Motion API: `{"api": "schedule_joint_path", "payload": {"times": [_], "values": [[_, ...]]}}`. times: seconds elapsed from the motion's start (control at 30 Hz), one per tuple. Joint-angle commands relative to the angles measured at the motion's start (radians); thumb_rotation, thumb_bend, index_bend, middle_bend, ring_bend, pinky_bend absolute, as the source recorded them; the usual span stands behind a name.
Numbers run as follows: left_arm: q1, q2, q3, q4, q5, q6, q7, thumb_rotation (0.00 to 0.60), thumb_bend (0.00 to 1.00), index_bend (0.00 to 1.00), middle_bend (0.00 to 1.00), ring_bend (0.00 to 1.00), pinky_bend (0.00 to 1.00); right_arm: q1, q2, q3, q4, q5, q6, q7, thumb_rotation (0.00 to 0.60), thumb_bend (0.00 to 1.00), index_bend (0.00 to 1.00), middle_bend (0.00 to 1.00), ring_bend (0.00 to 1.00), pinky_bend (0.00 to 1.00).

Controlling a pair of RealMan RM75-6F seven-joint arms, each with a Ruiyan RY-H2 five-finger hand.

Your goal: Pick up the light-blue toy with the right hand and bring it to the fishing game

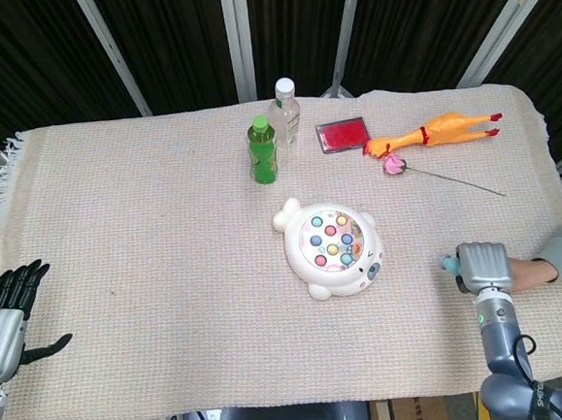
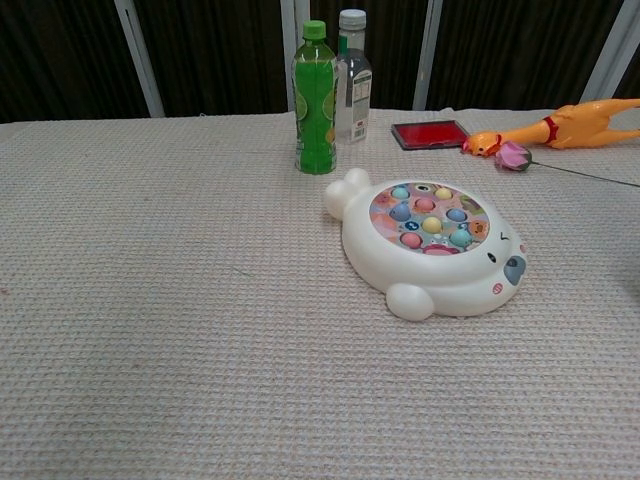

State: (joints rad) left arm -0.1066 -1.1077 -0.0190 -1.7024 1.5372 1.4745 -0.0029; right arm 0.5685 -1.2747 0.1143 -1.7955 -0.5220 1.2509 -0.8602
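The white fishing game (image 1: pixel 331 245) lies mid-table with its coloured fish facing up, and it shows in the chest view too (image 2: pixel 432 248). My right hand (image 1: pixel 483 268) sits near the table's front right, well to the right of the game, fingers curled. It holds the light-blue toy (image 1: pixel 449 262), of which only a small rounded end pokes out on the hand's left side. My left hand (image 1: pixel 5 322) hovers off the table's front left corner, fingers spread and holding nothing. Neither hand shows in the chest view.
A person's hand in a grey sleeve (image 1: pixel 548 265) reaches in just right of my right hand. At the back stand a green bottle (image 1: pixel 262 149) and a clear bottle (image 1: pixel 285 111). A red case (image 1: pixel 341 134), a rubber chicken (image 1: pixel 431 133) and a pink flower (image 1: pixel 395 165) lie there too.
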Motion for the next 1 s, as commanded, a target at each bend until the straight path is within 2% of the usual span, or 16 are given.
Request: {"api": "schedule_joint_path", "payload": {"times": [0.03,0.13,0.37,0.53,0.63,0.77,0.9,1.0], "values": [[-0.001,0.0,0.0,0.0,-0.002,-0.002,0.001,0.6,0.0,0.0,0.0,0.0,0.0,0.006,-0.001,-0.008,0.013,0.01,-0.017,-0.004,0.6,0.71,0.77,0.67,0.49,0.64],[-0.001,0.0,-0.001,0.0,-0.003,-0.004,0.001,0.6,0.0,0.0,0.0,0.0,0.0,0.012,-0.005,-0.012,0.021,0.02,-0.027,-0.006,0.6,0.7,0.7,0.62,0.44,0.56],[-0.001,0.001,0.0,0.0,-0.003,-0.005,-0.001,0.6,0.0,0.0,0.0,0.0,0.0,0.018,-0.015,-0.02,0.031,0.02,-0.026,-0.005,0.6,0.65,0.55,0.5,0.4,0.45],[-0.001,0.001,0.0,0.0,-0.002,-0.004,-0.001,0.6,0.0,0.0,0.0,0.0,0.0,0.021,-0.013,-0.027,0.026,0.02,-0.02,-0.011,0.6,0.43,0.15,0.19,0.12,0.18],[-0.001,0.001,0.0,0.0,-0.001,-0.003,0.0,0.6,0.0,0.0,0.0,0.0,0.0,0.021,-0.008,-0.03,0.021,0.016,-0.012,-0.014,0.6,0.32,0.0,0.03,0.01,0.06],[0.001,0.001,0.001,-0.001,0.001,0.0,0.001,0.6,0.0,0.0,0.0,0.0,0.0,0.018,-0.001,-0.035,0.016,0.016,0.005,-0.016,0.6,0.24,0.0,0.0,0.0,0.0],[0.002,0.0,0.002,-0.001,0.004,0.002,0.002,0.6,0.0,0.0,0.0,0.0,0.0,0.011,0.008,-0.038,0.011,0.008,0.02,-0.009,0.6,0.18,0.0,0.0,0.0,0.0],[0.002,-0.001,0.002,-0.001,0.005,0.004,0.003,0.6,0.0,0.0,0.0,0.0,0.0,0.004,0.019,-0.042,0.001,-0.002,0.033,-0.002,0.6,0.18,0.0,0.0,0.0,0.0]]}}
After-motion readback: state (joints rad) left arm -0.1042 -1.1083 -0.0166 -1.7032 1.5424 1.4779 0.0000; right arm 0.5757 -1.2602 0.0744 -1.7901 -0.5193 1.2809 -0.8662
